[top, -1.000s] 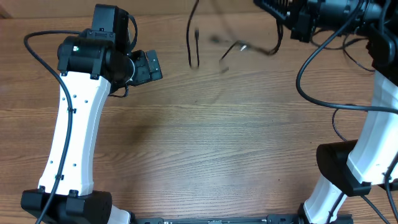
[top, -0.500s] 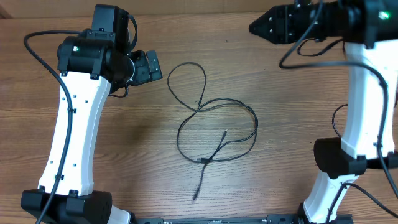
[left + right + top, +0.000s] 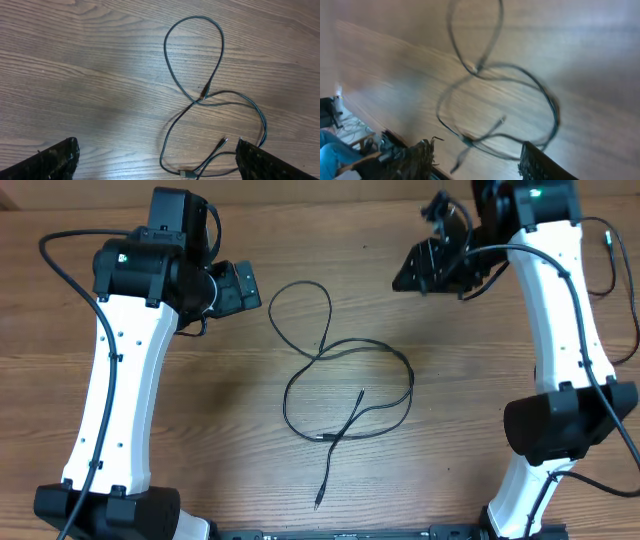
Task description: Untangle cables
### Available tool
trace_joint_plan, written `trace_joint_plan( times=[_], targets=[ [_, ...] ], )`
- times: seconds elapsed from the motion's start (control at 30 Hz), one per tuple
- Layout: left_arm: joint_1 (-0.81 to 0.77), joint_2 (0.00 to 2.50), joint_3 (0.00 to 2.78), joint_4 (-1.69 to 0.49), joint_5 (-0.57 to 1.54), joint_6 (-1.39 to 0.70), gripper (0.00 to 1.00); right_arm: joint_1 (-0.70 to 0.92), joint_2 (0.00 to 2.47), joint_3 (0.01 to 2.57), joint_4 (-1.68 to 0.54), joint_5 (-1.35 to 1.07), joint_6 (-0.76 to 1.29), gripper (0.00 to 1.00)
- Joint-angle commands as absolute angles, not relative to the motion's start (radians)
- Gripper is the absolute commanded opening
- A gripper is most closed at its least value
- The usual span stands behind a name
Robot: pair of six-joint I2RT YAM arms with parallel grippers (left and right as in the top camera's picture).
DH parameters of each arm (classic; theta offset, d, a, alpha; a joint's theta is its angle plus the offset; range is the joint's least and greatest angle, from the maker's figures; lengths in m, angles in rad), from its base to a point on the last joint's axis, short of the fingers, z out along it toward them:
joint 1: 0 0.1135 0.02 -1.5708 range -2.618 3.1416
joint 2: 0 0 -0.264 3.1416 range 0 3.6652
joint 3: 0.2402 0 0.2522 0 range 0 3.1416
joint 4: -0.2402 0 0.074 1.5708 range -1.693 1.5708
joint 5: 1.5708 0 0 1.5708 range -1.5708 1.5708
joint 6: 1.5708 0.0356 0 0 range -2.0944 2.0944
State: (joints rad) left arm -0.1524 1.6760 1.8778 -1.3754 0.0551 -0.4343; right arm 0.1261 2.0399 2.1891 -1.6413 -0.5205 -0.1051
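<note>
The cables (image 3: pixel 320 353) lie loose in the middle of the table as thin black cords. They form a loop at the back and a wider loop in front, and one plug tip (image 3: pixel 317 502) points at the near edge. My left gripper (image 3: pixel 245 288) hangs open to the left of the back loop. In the left wrist view the cables (image 3: pixel 202 97) lie ahead of the left gripper (image 3: pixel 160 165), touching neither finger. My right gripper (image 3: pixel 410 270) hovers open at the back right, apart from the cords. The right wrist view is blurred, with the cables (image 3: pixel 477 67) on the wood beyond the empty right gripper (image 3: pixel 477 162).
The wooden table (image 3: pixel 200 410) carries only the cords. Both white arms rise from bases at the near edge, the left one (image 3: pixel 110 410) and the right one (image 3: pixel 560 370). Thick black arm wires (image 3: pixel 600 255) hang at the far right.
A second ago the cables swung in the air at the back, under the right gripper. They now lie on the table, and the right gripper has opened and moved left and nearer. The left arm has not moved.
</note>
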Motion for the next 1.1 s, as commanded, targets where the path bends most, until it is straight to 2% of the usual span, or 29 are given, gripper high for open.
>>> trace_joint_plan(
  times=[0.0, 0.3, 0.5, 0.67, 1.07],
  targets=[
    [-0.151, 1.681, 1.880, -1.376, 0.048, -0.426, 1.00, 0.131, 2.039, 2.062, -1.612, -0.483, -0.109, 0.54],
    [-0.150, 1.681, 1.880, -1.376, 0.048, -0.426, 0.99, 0.131, 2.039, 1.771, -1.513, -0.483, -0.104, 0.54],
    [-0.150, 1.681, 1.880, -1.376, 0.048, -0.426, 1.00, 0.131, 2.039, 1.659, -1.497, -0.483, -0.104, 0.53],
    [-0.153, 1.681, 1.880, -1.376, 0.048, -0.426, 0.99, 0.131, 2.039, 1.590, -1.471, -0.491, -0.099, 0.49],
    [-0.153, 1.681, 1.880, -1.376, 0.048, -0.426, 1.00, 0.172, 2.039, 1.284, -1.213, -0.608, -0.041, 0.50]
  ],
)
